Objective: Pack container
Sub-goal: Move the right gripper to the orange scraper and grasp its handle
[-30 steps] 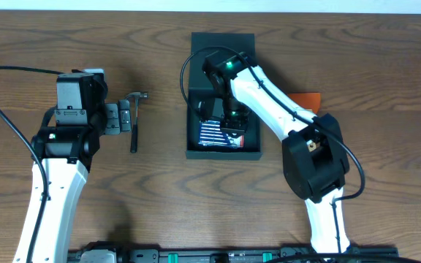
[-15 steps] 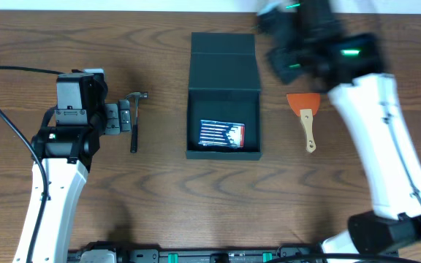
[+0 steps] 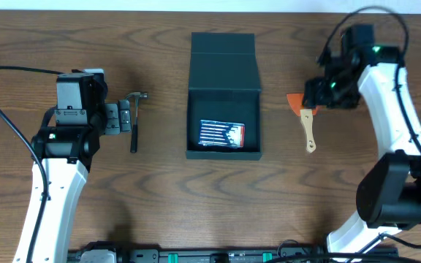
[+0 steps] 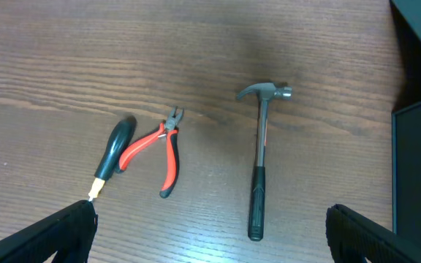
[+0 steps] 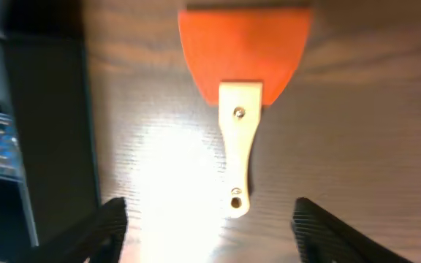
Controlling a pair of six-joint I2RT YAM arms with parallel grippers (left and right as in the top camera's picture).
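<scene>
The container (image 3: 224, 55), a dark matte box with its flap lid folded back, lies open at the table's middle. A small blue case of drill bits (image 3: 222, 134) rests inside it. My right gripper (image 3: 313, 94) hovers open over an orange scraper with a wooden handle (image 3: 308, 131). In the right wrist view the scraper (image 5: 240, 109) lies between and ahead of the empty fingers (image 5: 101, 235), with the container wall (image 5: 50, 131) to the left. My left gripper (image 3: 120, 117) stands wide open by the hammer (image 3: 132, 120), holding nothing.
In the left wrist view a hammer (image 4: 260, 161), red-handled pliers (image 4: 159, 150) and a black-handled screwdriver (image 4: 115, 150) lie on the wood ahead of the left gripper (image 4: 210, 245). The container's edge (image 4: 419, 146) shows at the right.
My right arm has lifted out of the container, leaving the blue case inside, and swung right over the scraper with its jaws wider apart. The left arm has not moved.
</scene>
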